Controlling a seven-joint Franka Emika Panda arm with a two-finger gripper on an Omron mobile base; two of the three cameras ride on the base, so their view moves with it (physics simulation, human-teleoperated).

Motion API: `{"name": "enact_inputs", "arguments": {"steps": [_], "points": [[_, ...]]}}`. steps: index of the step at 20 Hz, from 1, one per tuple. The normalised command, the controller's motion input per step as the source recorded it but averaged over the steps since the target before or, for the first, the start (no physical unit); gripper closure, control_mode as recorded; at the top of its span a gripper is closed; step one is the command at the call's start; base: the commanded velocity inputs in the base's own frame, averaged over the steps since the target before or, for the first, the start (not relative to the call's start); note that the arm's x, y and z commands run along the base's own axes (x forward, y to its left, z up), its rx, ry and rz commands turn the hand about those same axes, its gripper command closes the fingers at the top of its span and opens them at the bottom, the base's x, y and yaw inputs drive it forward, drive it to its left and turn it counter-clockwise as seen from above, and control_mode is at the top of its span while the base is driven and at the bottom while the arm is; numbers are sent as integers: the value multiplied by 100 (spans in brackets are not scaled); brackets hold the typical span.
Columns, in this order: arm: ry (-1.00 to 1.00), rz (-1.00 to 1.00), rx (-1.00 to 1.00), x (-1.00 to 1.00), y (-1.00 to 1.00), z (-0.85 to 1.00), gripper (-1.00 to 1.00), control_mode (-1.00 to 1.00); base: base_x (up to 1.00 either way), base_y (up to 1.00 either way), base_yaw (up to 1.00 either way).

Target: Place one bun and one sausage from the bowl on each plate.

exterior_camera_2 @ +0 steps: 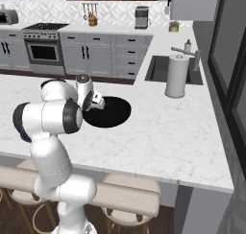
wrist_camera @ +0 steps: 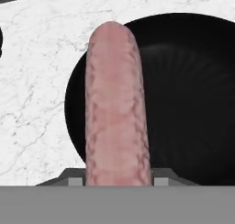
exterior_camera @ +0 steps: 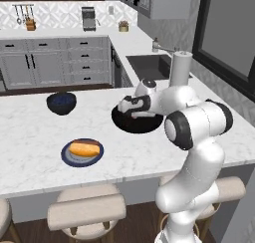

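Observation:
In the hand view a pinkish-red sausage point(wrist_camera: 117, 108) runs straight up from between my fingers, and the jaws are shut on it. It hangs over the left part of the black bowl point(wrist_camera: 193, 103), whose visible inside holds nothing else. In the left base view my gripper point(exterior_camera: 130, 106) hovers low over the bowl point(exterior_camera: 144, 125) on the counter. The right base view has the gripper point(exterior_camera_2: 98, 101) at the bowl's point(exterior_camera_2: 115, 112) left rim. A golden bun point(exterior_camera: 85, 148) lies on the dark blue-grey plate point(exterior_camera: 67, 157), to the left of the bowl near the counter's front edge.
A smaller dark-blue bowl point(exterior_camera: 61, 102) stands at the back left of the counter. A white paper towel roll point(exterior_camera_2: 177, 76) stands by the sink point(exterior_camera_2: 158, 67) beyond the black bowl. Stools point(exterior_camera: 87, 212) line the counter's front edge.

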Motion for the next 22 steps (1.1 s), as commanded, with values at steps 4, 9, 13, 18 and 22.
{"name": "enact_inputs", "arguments": {"steps": [4, 9, 13, 18, 22], "points": [[-12, -5, 0, -100, 4, 82, 100, -100, 0, 0, 0], [0, 0, 0, -100, 20, 100, 100, -100, 0, 0, 0], [4, 0, 0, -75, 26, 70, 100, 100, -25, 11, 0], [0, 0, 0, 0, 0, 0, 100, 100, -100, 95, -2], [0, 0, 0, 0, 0, 0, 100, 100, -75, 100, -11]]}}
